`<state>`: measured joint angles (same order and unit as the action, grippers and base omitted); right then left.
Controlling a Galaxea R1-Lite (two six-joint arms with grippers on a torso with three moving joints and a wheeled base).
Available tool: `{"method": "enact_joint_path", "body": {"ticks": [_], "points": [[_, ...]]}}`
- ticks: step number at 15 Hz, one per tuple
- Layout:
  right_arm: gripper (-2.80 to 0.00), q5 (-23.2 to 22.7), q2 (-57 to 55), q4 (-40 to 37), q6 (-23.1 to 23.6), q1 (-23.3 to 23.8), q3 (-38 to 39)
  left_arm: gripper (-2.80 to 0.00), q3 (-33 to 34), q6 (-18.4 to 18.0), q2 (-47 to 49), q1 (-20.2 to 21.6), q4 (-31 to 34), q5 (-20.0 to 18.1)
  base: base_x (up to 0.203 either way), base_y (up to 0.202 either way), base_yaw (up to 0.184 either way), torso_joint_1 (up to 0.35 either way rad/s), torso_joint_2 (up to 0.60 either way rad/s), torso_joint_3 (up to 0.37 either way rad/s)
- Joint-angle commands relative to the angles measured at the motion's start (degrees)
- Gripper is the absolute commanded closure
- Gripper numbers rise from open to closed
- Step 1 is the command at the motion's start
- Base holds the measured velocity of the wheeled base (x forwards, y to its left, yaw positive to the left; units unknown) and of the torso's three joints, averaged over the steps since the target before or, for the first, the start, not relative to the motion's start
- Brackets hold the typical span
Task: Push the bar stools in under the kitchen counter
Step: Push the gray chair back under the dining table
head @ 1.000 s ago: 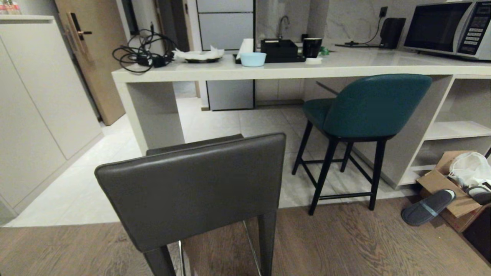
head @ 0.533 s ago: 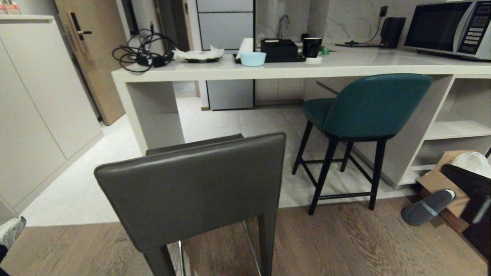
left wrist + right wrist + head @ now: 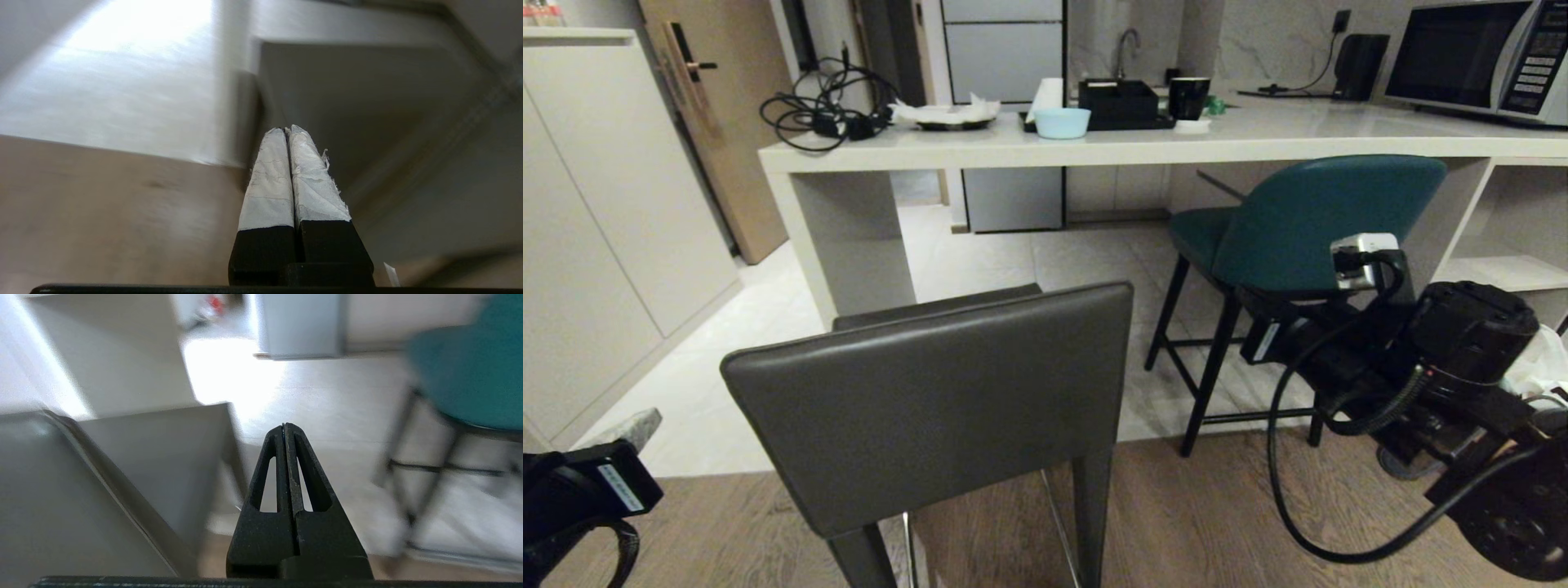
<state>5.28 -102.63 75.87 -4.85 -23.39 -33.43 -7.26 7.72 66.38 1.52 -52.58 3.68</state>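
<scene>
The grey stool (image 3: 947,400) was seen nearest, short of the bench (image 3: 1176,147). It was flanked by the left gripper (image 3: 288,134) and right gripper (image 3: 284,426), both closed and empty.

Grey stool (image 3: 931,400) nearest, teal stool (image 3: 1307,224) at counter (image 3: 1094,151), arms at both edges

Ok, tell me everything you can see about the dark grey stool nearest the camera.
The dark grey stool has a square, slightly curved backrest in smooth leather-like upholstery, a matching seat edge showing behind it, and angular dark legs with a thin metal rail between them. It stands upright on the wood floor, back toward the camera, facing the kitchen counter but short of it. Neither gripper touches it.
</scene>
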Motion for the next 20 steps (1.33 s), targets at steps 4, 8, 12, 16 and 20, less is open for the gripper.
{"method": "enact_joint_path", "body": {"ticks": [4, 8, 12, 16, 20], "points": [[0.00, -1.2, -10.2, -2.3, -1.5, -3.6, -8.7, 0.00, 0.5, 2.3, 9.1, -5.1, -3.2, 3.4, 0.000, 0.000, 0.000, 0.000, 0.00, 0.000], [0.00, -1.4, -11.8, -2.3, -1.4, -6.0, -10.6, 0.00, 0.0, 2.2, 11.2, -9.3, -3.4, 3.7, 0.000, 0.000, 0.000, 0.000, 0.00, 0.000], [0.00, -1.3, -15.3, -4.2, -1.3, -6.9, -16.8, 0.00, -0.6, 2.5, 12.4, -9.5, -3.7, 3.7, 0.000, 0.000, 0.000, 0.000, 0.00, 0.000], [0.00, -0.9, -17.9, -4.8, -1.0, -8.9, -21.2, 0.00, -0.8, 2.7, 12.5, -10.1, -3.6, 3.7, 0.000, 0.000, 0.000, 0.000, 0.00, 0.000], [0.00, -0.9, -18.9, -5.6, 2.0, -10.5, -21.6, 0.00, -3.2, 2.6, 14.0, -10.7, -3.6, 3.8, 0.000, 0.000, 0.000, 0.000, 0.00, 0.000]]}}
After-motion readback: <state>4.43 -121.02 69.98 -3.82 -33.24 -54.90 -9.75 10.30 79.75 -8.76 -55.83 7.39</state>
